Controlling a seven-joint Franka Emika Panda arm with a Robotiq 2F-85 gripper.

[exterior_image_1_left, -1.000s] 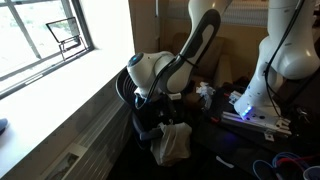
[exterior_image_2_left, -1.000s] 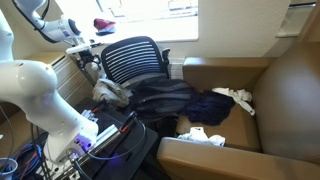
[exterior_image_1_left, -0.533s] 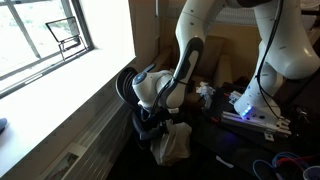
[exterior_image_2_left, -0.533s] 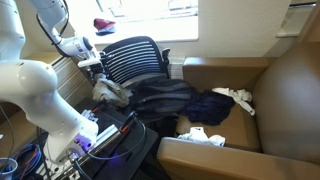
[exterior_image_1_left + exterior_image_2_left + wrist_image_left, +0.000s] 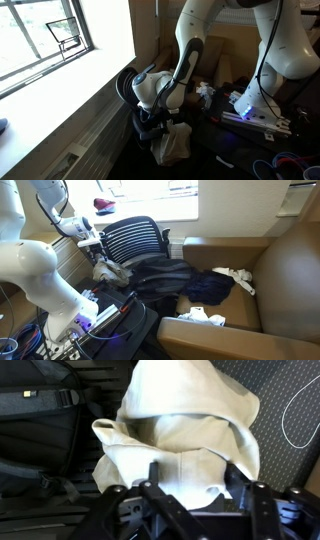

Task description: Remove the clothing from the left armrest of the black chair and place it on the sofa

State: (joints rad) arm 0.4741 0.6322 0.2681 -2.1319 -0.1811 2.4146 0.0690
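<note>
Two dark fingers [image 5: 150, 472] of the gripper [image 5: 193, 478] stand spread wide at the lower edge of the wrist view, holding nothing, with the cream clothing [image 5: 190, 420] bunched right ahead of them. In an exterior view the gripper [image 5: 94, 248] is down by that clothing [image 5: 110, 270], which lies draped over an armrest of the black chair [image 5: 135, 238] beside the brown sofa [image 5: 270, 275]. Whether the fingertips touch the fabric cannot be told.
</note>
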